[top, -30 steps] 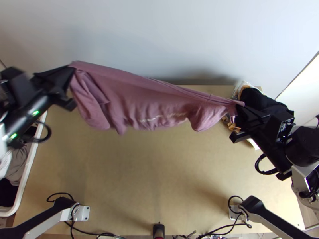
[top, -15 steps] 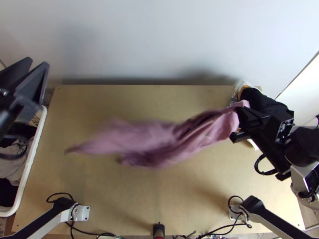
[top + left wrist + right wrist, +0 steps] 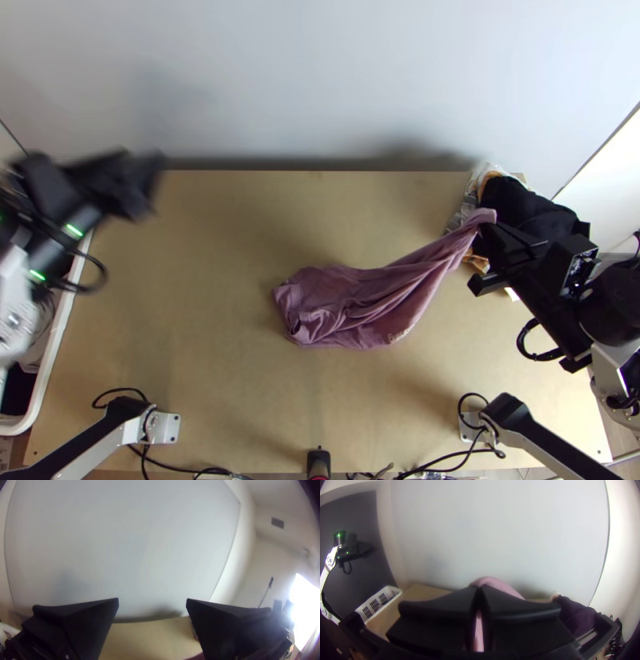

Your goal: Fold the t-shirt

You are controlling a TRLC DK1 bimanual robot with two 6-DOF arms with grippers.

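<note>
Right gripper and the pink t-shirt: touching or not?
Touching. The right wrist view shows the right gripper shut on the t-shirt, with cloth bulging past its fingertips and showing between its fingers.

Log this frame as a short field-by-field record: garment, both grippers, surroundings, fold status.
garment: mauve t-shirt, bunched on the table, one end lifted
right gripper: shut on that lifted end
left gripper: open, holding nothing, at the table's left side
surroundings: dark cloth far right; white basket at left
fold status: no neat fold made
</note>
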